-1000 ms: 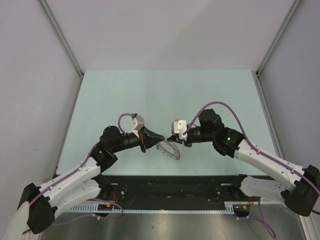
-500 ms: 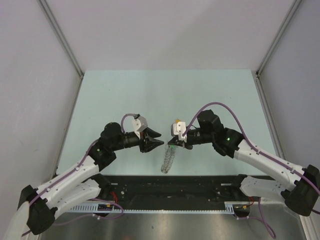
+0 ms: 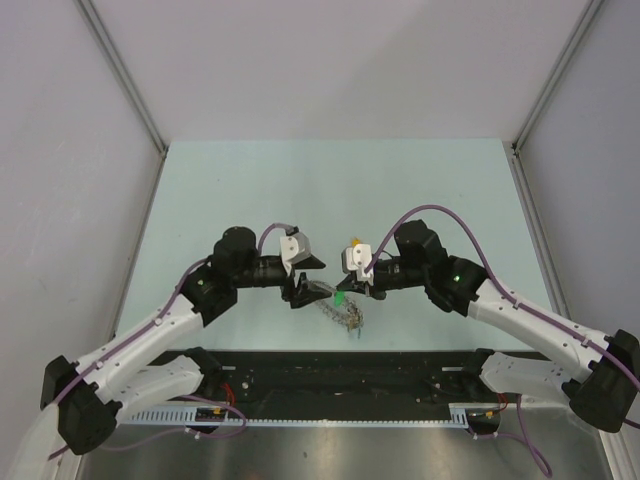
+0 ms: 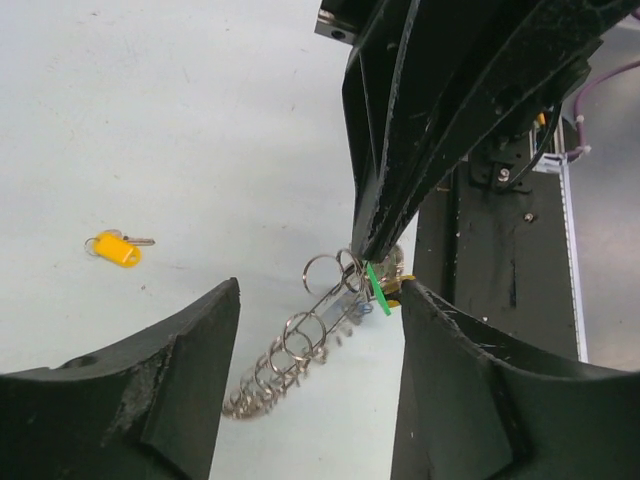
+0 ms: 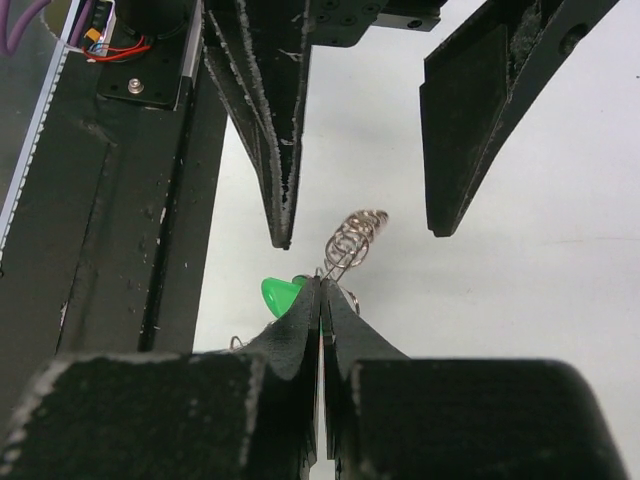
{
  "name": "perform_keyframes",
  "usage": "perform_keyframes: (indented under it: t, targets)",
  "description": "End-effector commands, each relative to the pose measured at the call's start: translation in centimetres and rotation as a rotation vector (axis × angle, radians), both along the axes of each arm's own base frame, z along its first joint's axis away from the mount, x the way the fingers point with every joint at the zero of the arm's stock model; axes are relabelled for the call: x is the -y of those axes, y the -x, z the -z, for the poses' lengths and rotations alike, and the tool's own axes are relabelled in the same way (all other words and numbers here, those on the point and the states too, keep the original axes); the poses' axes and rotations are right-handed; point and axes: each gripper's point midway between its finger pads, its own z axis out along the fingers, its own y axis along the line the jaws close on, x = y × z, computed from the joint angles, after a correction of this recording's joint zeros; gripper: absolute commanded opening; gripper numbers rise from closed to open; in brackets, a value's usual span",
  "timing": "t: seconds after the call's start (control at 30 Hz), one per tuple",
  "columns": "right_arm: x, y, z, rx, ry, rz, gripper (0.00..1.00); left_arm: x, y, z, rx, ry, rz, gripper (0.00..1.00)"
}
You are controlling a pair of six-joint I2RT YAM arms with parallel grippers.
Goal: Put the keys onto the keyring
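Showing shiny bare metal in the keyring [image 4: 292, 345], glossy green plastic on the keys [image 5: 278, 295], smooth matt table [image 4: 200, 120] top.

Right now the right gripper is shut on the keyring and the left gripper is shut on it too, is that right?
No. The left gripper is open, not gripping the keyring; the right wrist view shows it spread wide. The right gripper is shut on the keyring.
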Motion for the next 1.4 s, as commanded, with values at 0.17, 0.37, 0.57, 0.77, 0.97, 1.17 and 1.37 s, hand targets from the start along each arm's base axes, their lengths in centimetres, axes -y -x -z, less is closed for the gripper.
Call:
perform_keyframes:
  t: [0.17,0.37,0.57,0.77,0.97,1.17,1.37]
  targets:
    - [-0.5,0.0,-3.7,0.077,-0.090,-0.009,0.00,-1.0,-0.3,-1.9,0.089,0.024,-0.047,0.82]
    - [-0.5,-0.8,-3.3,0.077,-0.076,0.035,0.00,-1.8,-1.2,-1.5,0.095,0.014,-0.125,0.86]
    - [-0.4,-3.3,-3.7,0.085,-0.083,0.172,0.00,-4.7,-3.9,-2.2,0.126,0.048,-0.400,0.97]
    - [0.1,-6.0,-4.1,0.054,-0.085,0.314,0.00,-8.9,-5.4,-4.2,0.164,0.096,-0.658,1.00]
    - [0.3,-7.3,-5.3,0.041,-0.090,0.402,0.00,-12.8,-5.4,-5.0,0.137,0.163,-0.863,1.00]
    - [-1.1,-7.1,-6.3,-0.010,-0.112,0.383,0.00,-16.3,-5.6,-4.7,0.090,0.215,-1.054,1.00]
    - [-4.0,-8.8,-5.5,-0.035,-0.069,0.376,0.00,-19.0,-5.5,-5.5,0.104,0.280,-1.146,1.00]
